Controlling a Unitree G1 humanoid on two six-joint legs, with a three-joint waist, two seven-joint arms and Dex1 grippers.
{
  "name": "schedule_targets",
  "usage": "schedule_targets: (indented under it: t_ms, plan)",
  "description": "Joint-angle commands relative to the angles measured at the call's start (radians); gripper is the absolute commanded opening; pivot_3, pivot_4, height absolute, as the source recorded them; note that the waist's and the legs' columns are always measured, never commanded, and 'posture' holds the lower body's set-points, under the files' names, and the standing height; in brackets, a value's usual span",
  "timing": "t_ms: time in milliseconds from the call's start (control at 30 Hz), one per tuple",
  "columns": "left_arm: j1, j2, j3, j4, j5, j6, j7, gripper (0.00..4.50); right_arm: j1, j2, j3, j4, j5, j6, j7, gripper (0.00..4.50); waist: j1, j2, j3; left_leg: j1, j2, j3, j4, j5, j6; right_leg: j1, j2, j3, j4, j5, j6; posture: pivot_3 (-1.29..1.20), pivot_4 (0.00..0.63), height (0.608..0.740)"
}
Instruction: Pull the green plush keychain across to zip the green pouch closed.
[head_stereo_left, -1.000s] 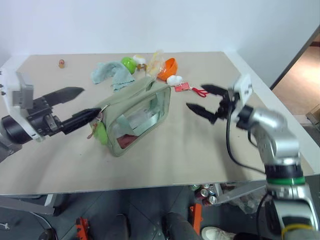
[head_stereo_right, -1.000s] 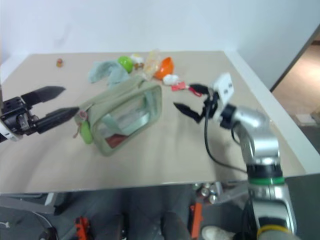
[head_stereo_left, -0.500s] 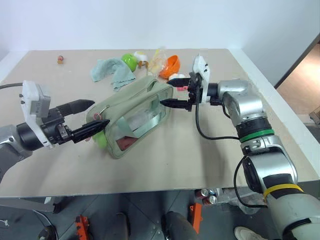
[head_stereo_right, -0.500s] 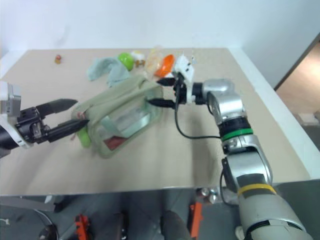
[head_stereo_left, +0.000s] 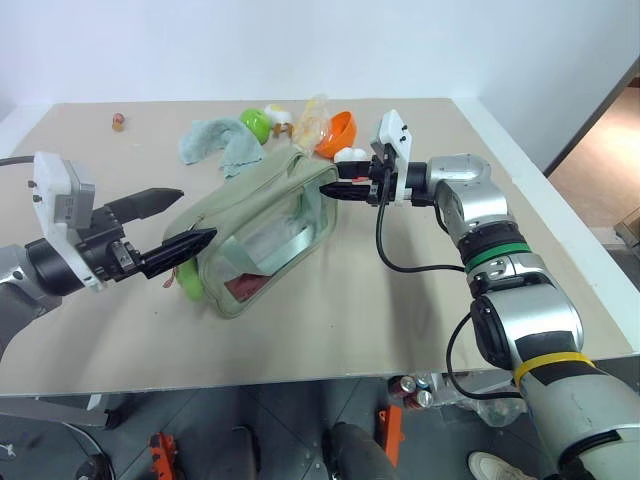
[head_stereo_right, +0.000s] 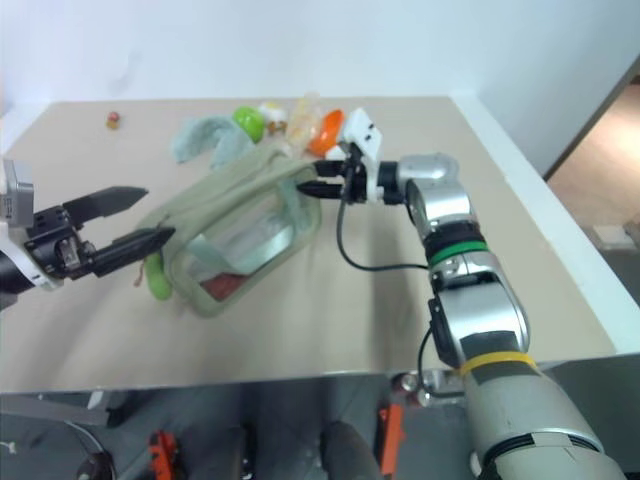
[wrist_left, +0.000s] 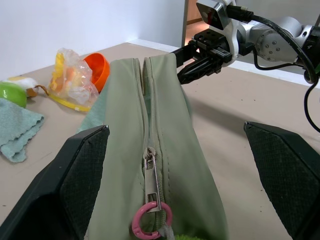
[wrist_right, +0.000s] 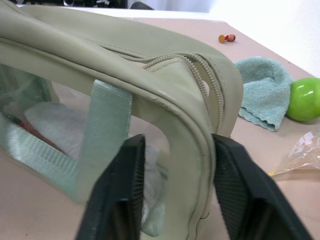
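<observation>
On the counter (head_stereo_left: 400, 300) | left gripper (head_stereo_left: 170, 222), fingers spread wide, at the near end of the green pouch (head_stereo_left: 265, 225), closest to the green plush keychain (head_stereo_left: 190, 282) hanging beside its lower finger | pouch's zip runs lengthwise toward the right gripper (head_stereo_left: 333, 188), still open around the far end | no legible writing

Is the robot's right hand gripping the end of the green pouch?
No, the right gripper's fingers sit on either side of the green pouch's end edge, not yet pinching it.
</observation>
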Motion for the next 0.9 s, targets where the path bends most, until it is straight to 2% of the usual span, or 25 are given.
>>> schedule_targets:
  t_ms: [33, 67, 300, 433, 533, 600, 733, 900]
  plan:
    - [-0.02, -0.002, 0.006, -0.018, 0.009, -0.024, 0.006, 4.5, -0.05, 0.009, -0.028, -0.002, -0.002, -0.022, 0.018, 0.45, 0.0, 0.0, 0.0, 0.0, 0.0, 0.0, 0.0, 0.0, 0.0, 0.0, 0.0, 0.0, 0.0, 0.0, 0.0, 0.0, 0.15, 0.74]
    - [-0.021, -0.004, 0.002, -0.017, 0.012, -0.025, 0.007, 4.5, -0.05, 0.007, -0.03, -0.001, -0.005, -0.023, 0.02, 0.07, 0.0, 0.0, 0.0, 0.0, 0.0, 0.0, 0.0, 0.0, 0.0, 0.0, 0.0, 0.0, 0.0, 0.0, 0.0, 0.0, 0.15, 0.74]
    - [-0.017, -0.015, -0.004, -0.015, 0.021, -0.026, 0.01, 4.5, -0.001, -0.032, -0.057, -0.111, 0.026, 0.041, 0.044, 0.03, 0.0, 0.001, 0.0, 0.0, 0.0, 0.0, 0.0, 0.0, 0.0, 0.0, 0.0, 0.0, 0.0, 0.0, 0.0, 0.0, 0.15, 0.74]
    - [-0.02, -0.017, -0.008, -0.01, 0.026, -0.029, 0.01, 4.5, 0.165, -0.102, -0.082, -0.467, 0.104, 0.224, 0.048, 0.03, 0.007, 0.001, 0.0, -0.001, 0.0, -0.002, 0.0, 0.0, 0.0, 0.0, 0.0, -0.001, 0.0, 0.0, 0.0, 0.0, 0.15, 0.74]
    - [-0.039, -0.015, -0.014, 0.003, 0.031, -0.03, 0.01, 4.5, 0.383, -0.197, -0.136, -0.875, 0.19, 0.45, -0.036, 0.03, 0.026, 0.001, 0.001, -0.003, 0.0, -0.004, 0.0, 0.0, 0.0, 0.0, -0.001, -0.004, 0.0, 0.0, 0.001, 0.0, 0.15, 0.74]
    - [-0.049, -0.015, -0.021, 0.015, 0.038, -0.032, 0.008, 4.5, 0.488, -0.242, -0.173, -1.053, 0.23, 0.556, -0.095, 0.03, 0.035, 0.002, 0.001, -0.004, 0.0, -0.006, 0.0, 0.0, -0.001, 0.0, -0.001, -0.006, 0.0, -0.001, 0.001, 0.0, 0.15, 0.74]
    - [-0.081, -0.017, -0.047, 0.043, 0.062, -0.042, 0.002, 4.5, 0.63, -0.277, -0.219, -1.264, 0.287, 0.693, -0.215, 0.03, 0.028, 0.003, 0.002, -0.003, 0.0, -0.005, 0.002, 0.0, -0.001, 0.0, 0.0, -0.005, 0.0, -0.001, 0.0, 0.0, 0.15, 0.74]
    - [-0.109, -0.018, -0.053, 0.062, 0.075, -0.043, -0.005, 4.5, 0.712, -0.283, -0.264, -1.369, 0.307, 0.781, -0.36, 0.03, 0.026, 0.003, 0.002, 0.002, 0.0, -0.004, 0.002, 0.005, 0.002, 0.003, 0.0, -0.004, 0.0, -0.001, 0.005, 0.0, 0.15, 0.74]
